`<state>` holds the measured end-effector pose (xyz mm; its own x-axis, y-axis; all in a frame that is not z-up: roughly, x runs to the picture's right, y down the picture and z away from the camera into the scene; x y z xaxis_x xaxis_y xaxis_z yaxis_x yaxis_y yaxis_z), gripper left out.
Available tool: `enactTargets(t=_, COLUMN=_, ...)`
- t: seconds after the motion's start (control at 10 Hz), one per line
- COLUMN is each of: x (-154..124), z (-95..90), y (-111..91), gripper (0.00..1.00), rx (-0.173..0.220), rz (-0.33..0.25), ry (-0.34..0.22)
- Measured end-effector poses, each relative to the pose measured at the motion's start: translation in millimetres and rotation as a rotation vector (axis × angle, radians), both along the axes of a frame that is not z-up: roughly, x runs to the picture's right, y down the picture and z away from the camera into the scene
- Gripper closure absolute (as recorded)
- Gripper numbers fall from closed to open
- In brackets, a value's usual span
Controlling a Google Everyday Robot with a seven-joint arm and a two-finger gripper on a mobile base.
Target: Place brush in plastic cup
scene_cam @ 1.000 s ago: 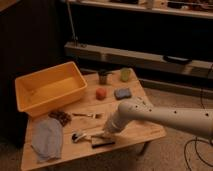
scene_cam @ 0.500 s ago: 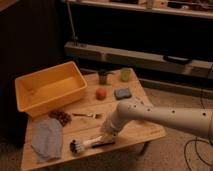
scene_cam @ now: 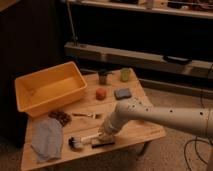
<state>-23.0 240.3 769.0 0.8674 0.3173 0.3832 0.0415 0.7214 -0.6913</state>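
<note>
The brush (scene_cam: pixel 80 142) lies on the wooden table (scene_cam: pixel 145 131) near its front edge, with its fluffy dark-and-whitish head to the left and its pale handle pointing right. My gripper (scene_cam: pixel 101 136) is down on the table at the handle's right end and is shut around it. The white arm reaches in from the right. The light-green plastic cup (scene_cam: pixel 125 74) stands upright at the table's far right corner, well away from the gripper.
A dark cup (scene_cam: pixel 103 76) stands left of the green one. Nearer are an orange-red lump (scene_cam: pixel 101 93), a blue-grey sponge (scene_cam: pixel 122 93), a fork (scene_cam: pixel 85 115), a dark flat block (scene_cam: pixel 103 144) under the gripper, a dark cluster (scene_cam: pixel 61 117), a grey cloth (scene_cam: pixel 46 137) and a yellow bin (scene_cam: pixel 50 90).
The arm came down and slightly left onto the brush handle, and the jaws closed on it. The brush still rests on the table.
</note>
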Motion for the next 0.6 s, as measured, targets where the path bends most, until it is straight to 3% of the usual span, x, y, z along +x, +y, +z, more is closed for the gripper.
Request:
enactTargets(t=0.3, x=7, z=0.0, y=0, gripper=1.00, rx=-0.041, rz=0.093, ry=-0.046)
enactTargets(t=0.5, x=21, z=1.7, y=-1, gripper=1.00, rx=-0.118, rz=0.291, ry=-0.130)
enactTargets(t=0.6, x=29, z=3.1, y=-2, gripper=1.00, rx=-0.155, rz=0.361, ry=-0.142)
